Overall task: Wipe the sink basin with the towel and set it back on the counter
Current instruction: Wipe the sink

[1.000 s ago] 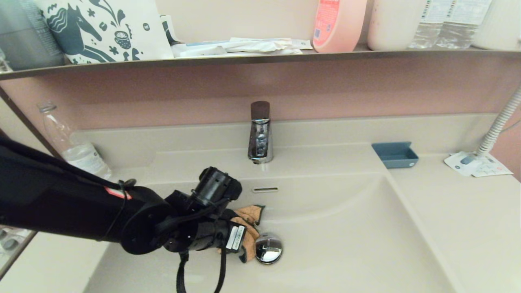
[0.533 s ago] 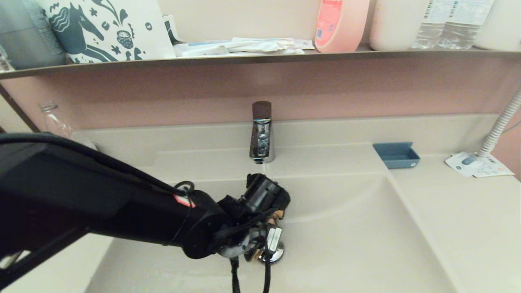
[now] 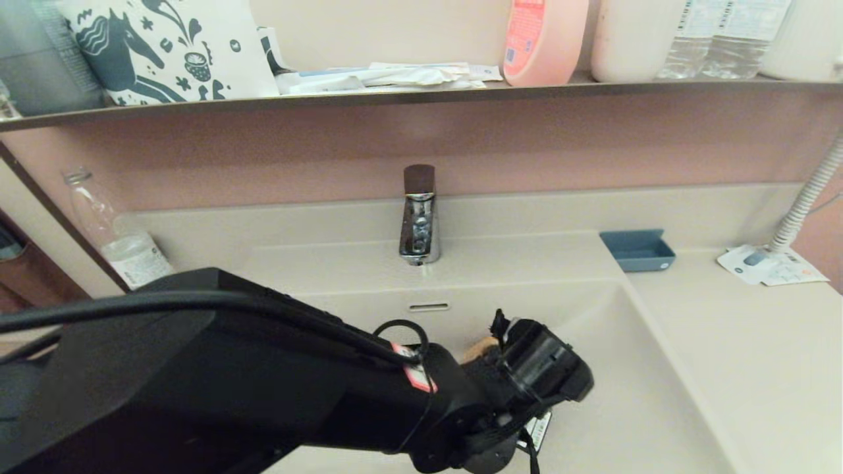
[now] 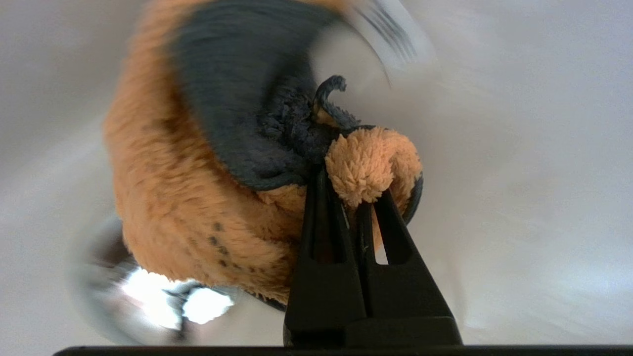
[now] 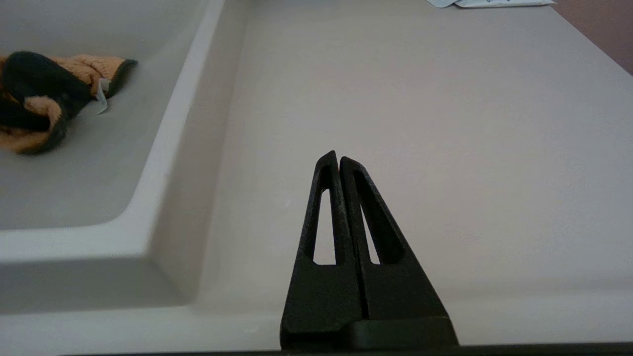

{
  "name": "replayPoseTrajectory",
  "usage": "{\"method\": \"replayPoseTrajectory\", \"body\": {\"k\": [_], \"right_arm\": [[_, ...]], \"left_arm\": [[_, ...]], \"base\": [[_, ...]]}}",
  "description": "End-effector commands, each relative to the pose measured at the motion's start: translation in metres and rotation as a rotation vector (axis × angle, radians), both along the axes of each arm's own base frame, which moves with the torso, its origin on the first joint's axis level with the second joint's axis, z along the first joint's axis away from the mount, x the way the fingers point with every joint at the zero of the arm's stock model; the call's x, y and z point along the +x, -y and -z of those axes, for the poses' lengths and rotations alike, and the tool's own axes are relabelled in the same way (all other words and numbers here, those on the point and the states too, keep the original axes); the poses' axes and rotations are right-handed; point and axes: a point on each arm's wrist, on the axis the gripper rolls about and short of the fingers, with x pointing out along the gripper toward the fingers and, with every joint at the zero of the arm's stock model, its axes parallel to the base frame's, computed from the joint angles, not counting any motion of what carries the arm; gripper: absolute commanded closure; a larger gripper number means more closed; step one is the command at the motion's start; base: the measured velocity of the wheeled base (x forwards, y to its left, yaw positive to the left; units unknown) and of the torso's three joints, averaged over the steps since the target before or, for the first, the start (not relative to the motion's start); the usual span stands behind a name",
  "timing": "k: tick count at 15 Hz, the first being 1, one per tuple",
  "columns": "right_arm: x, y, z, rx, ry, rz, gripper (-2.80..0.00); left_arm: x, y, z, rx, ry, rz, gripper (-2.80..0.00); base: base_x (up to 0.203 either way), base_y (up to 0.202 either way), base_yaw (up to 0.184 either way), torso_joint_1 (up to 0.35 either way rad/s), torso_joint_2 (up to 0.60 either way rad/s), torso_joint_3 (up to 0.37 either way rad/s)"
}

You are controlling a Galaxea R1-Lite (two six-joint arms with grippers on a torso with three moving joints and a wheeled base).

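Observation:
In the left wrist view my left gripper (image 4: 346, 168) is shut on a fold of the orange towel (image 4: 163, 198) with dark trim, pressed down into the sink basin (image 3: 632, 395). The chrome drain stopper (image 4: 143, 296) shines just beside the towel. From the head view my left arm (image 3: 527, 375) reaches across the basin's middle and hides the drain; only a scrap of the towel (image 3: 481, 344) shows. My right gripper (image 5: 339, 159) is shut and empty, hovering low over the counter (image 5: 420, 99) right of the basin, from where the towel (image 5: 44, 99) is also seen.
A chrome faucet (image 3: 419, 217) stands behind the basin above the overflow slot (image 3: 429, 306). A small blue tray (image 3: 637, 250), a leaflet (image 3: 770, 265) and a white hose (image 3: 807, 197) are at the right. A plastic bottle (image 3: 125, 243) stands left. The shelf (image 3: 421, 95) above holds bottles.
My left arm has swept to the right across the basin with the towel, from left of the drain to past it, and now covers the drain in the head view.

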Motion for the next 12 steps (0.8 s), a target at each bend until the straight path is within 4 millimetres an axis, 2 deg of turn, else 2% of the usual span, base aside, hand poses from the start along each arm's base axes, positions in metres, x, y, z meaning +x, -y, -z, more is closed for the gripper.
{"method": "replayPoseTrajectory", "body": {"k": [1,4,6,12], "right_arm": [[0.0,0.0,0.0,0.0,0.0,0.001,0.0],[0.0,0.0,0.0,0.0,0.0,0.001,0.0],[0.0,0.0,0.0,0.0,0.0,0.001,0.0],[0.0,0.0,0.0,0.0,0.0,-0.001,0.0]], "left_arm": [[-0.011,0.009,-0.002,0.012,-0.024,0.0,0.0],[-0.038,0.005,-0.011,0.06,-0.113,-0.04,0.0],[-0.046,-0.005,-0.017,0.073,-0.147,-0.068,0.0],[-0.064,-0.071,-0.044,0.092,-0.164,-0.112,0.0]], "base": [[0.0,0.0,0.0,0.0,0.0,0.0],[0.0,0.0,0.0,0.0,0.0,0.0],[0.0,0.0,0.0,0.0,0.0,0.0],[0.0,0.0,0.0,0.0,0.0,0.0]]}}
